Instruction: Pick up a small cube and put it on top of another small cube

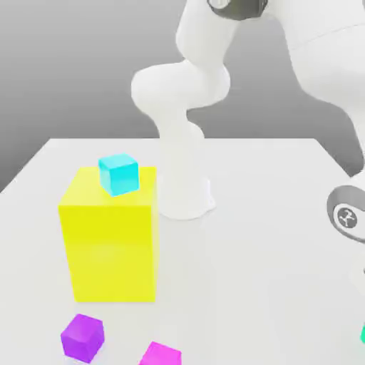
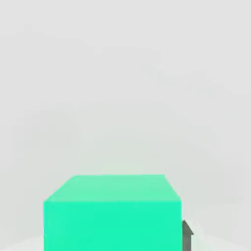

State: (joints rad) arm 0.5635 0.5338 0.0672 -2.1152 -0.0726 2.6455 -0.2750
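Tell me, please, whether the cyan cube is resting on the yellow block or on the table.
On the yellow block: in the exterior view the cyan cube sits on the block's top face, toward its far edge, well above the table.

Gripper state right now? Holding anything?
Gripper: closed on the green cube; one dark fingertip shows against the cube's side.

I find a simulated test bench: a plain white bench (image 1: 271,285) against a featureless grey backdrop, flat-coloured blocks, among them a yellow block (image 1: 110,242).
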